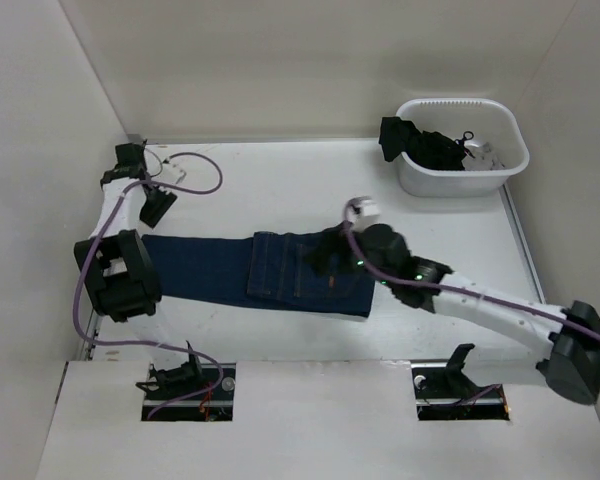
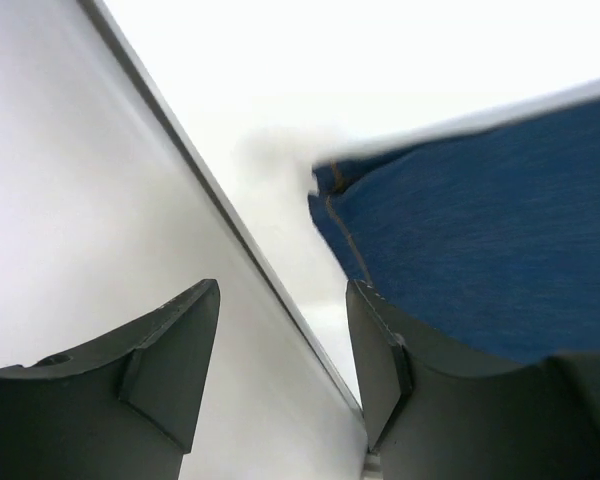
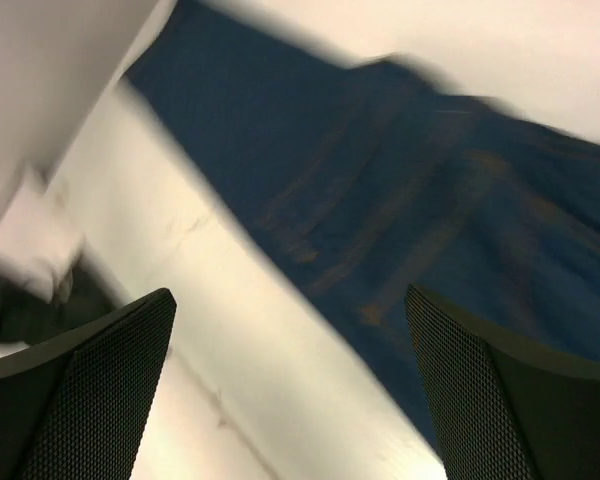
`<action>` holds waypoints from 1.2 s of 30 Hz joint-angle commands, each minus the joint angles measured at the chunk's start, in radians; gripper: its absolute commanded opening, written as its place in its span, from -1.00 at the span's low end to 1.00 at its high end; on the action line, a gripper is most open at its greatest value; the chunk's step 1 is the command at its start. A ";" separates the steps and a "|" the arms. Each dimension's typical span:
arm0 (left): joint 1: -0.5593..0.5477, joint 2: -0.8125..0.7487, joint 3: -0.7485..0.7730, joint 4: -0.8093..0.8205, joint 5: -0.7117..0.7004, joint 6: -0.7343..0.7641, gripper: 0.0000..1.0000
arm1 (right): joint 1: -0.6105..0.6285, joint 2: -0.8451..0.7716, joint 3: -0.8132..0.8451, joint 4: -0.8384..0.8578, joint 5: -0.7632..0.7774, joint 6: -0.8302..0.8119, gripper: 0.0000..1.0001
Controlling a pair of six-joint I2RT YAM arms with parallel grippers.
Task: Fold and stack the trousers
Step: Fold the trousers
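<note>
The fingers [image 2: 170, 350] of the left gripper [image 2: 283, 300] stand apart with nothing between them, close to the narrow leg end of the trousers [image 1: 210, 268] by the wall [image 2: 70, 200]. The right gripper [image 3: 290, 300] is spread wider and empty, hovering over the wider end, which looks doubled over. The jeans lie stretched across the middle of the table [image 1: 280, 190]. My worry is that the right jaws catch only the top layer, so the fold peels open. The left could also nip short of the hem, that near the wall.
</note>
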 commanded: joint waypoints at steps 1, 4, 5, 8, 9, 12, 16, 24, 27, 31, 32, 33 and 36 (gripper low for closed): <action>-0.124 -0.148 0.043 -0.041 0.060 -0.036 0.05 | -0.192 -0.122 -0.203 -0.124 0.174 0.370 1.00; -0.284 -0.200 0.037 -0.102 0.150 -0.081 0.07 | -0.367 -0.202 -0.336 -0.056 0.148 0.408 0.95; -0.344 -0.209 0.037 -0.120 0.187 -0.104 0.08 | -0.407 -0.202 -0.353 0.014 0.123 0.356 0.88; -0.518 -0.214 0.029 -0.167 0.311 -0.189 0.07 | -0.495 -0.108 -0.320 0.171 0.025 0.208 0.84; -0.565 -0.209 0.017 -0.167 0.346 -0.220 0.06 | -0.519 -0.066 -0.296 0.208 -0.005 0.184 0.84; -0.665 -0.177 -0.049 -0.141 0.410 -0.283 0.01 | -0.539 0.040 -0.208 0.265 -0.064 0.122 0.85; -0.701 -0.128 -0.159 -0.070 0.410 -0.319 -0.05 | -0.541 0.204 -0.066 0.245 -0.108 0.097 0.85; -0.725 -0.102 -0.270 0.022 0.411 -0.369 -0.08 | -0.585 0.488 0.145 0.027 -0.135 0.206 0.01; -0.739 -0.094 -0.310 0.039 0.407 -0.371 -0.08 | -0.612 0.511 0.177 -0.002 -0.150 0.210 -0.09; -0.744 -0.080 -0.362 0.068 0.359 -0.368 -0.10 | -0.624 0.499 0.203 -0.016 -0.135 0.205 -0.89; -0.745 -0.077 -0.372 0.074 0.339 -0.362 -0.10 | -0.628 0.490 0.206 -0.019 -0.113 0.209 -1.00; -0.745 -0.076 -0.383 0.079 0.324 -0.352 -0.11 | -0.633 0.476 0.205 -0.020 -0.084 0.216 -1.00; -0.744 -0.074 -0.422 0.094 0.290 -0.333 -0.12 | -0.654 0.444 0.202 -0.013 0.002 0.226 -1.00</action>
